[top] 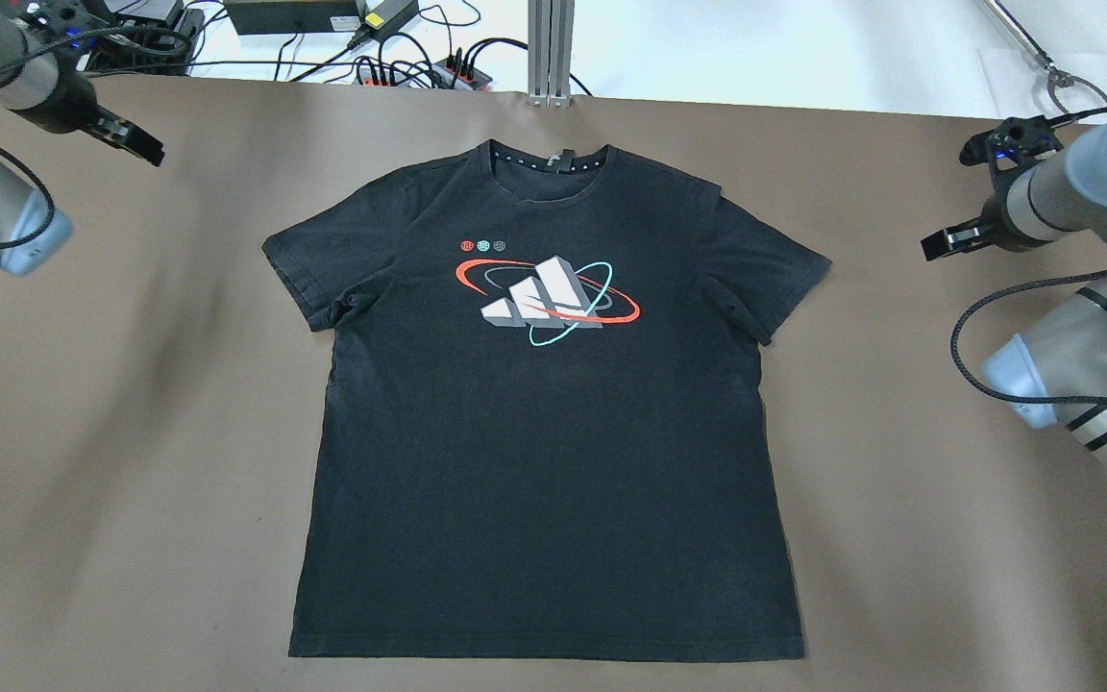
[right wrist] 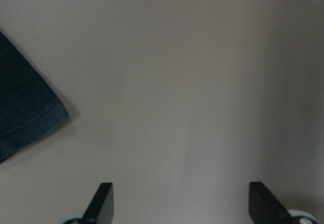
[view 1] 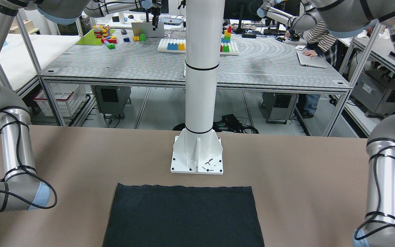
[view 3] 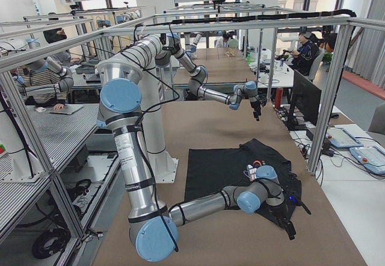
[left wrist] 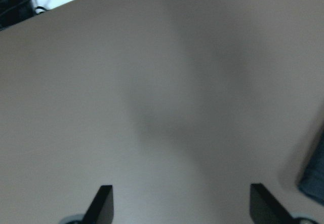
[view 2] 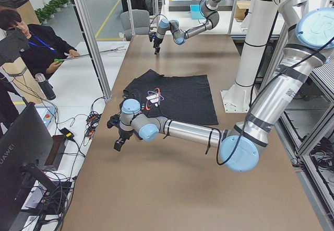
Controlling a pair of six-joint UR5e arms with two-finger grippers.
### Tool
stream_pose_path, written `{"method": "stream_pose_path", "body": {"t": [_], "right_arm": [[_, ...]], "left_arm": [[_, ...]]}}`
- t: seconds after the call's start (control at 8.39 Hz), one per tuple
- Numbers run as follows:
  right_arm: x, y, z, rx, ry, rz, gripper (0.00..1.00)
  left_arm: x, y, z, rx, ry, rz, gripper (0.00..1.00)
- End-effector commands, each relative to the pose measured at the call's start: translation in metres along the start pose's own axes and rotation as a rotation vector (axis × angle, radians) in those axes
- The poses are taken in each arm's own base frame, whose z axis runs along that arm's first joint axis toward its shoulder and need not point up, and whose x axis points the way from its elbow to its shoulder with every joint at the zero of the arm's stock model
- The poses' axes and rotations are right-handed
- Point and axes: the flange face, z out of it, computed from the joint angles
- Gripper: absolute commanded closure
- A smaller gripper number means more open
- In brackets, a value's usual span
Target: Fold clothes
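Note:
The clothes are one black T-shirt with a red, white and teal print on the chest. It lies flat and face up in the middle of the brown table, collar toward the far edge. Its hem end shows in the front-facing view. My left gripper hovers over bare table beyond the shirt's left sleeve, open and holding nothing. My right gripper hangs off the right sleeve, also open and holding nothing. That sleeve's tip shows at the left of the right wrist view.
A white pillar with a bolted base plate stands at the table's robot side, just behind the shirt's hem. Cables and power strips lie past the far edge. A person sits beside the table's far side. Brown table surrounds the shirt.

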Motion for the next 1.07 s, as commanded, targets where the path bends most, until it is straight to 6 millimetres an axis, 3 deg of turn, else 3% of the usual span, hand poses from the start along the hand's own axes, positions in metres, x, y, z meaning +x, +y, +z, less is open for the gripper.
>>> {"method": "stream_pose_path", "body": {"t": [0.0, 0.12, 0.36, 0.48, 0.95], "right_arm": [[-0.027, 0.003, 0.015, 0.006, -0.044, 0.008, 0.06], [-0.027, 0.003, 0.015, 0.007, -0.043, 0.006, 0.06], [-0.026, 0.004, 0.016, 0.006, -0.042, 0.007, 0.06], [-0.026, 0.003, 0.015, 0.007, -0.043, 0.008, 0.06], [-0.026, 0.003, 0.015, 0.007, -0.043, 0.008, 0.06]], "left_arm": [[0.056, 0.020, 0.061, -0.003, 0.096, -0.046, 0.05], [0.069, 0.026, 0.072, -0.014, 0.113, -0.068, 0.05], [0.078, 0.030, 0.078, -0.022, 0.120, -0.062, 0.07], [0.080, 0.031, 0.079, -0.024, 0.122, -0.061, 0.18], [0.082, 0.029, 0.077, -0.018, 0.126, -0.058, 0.90]]}}
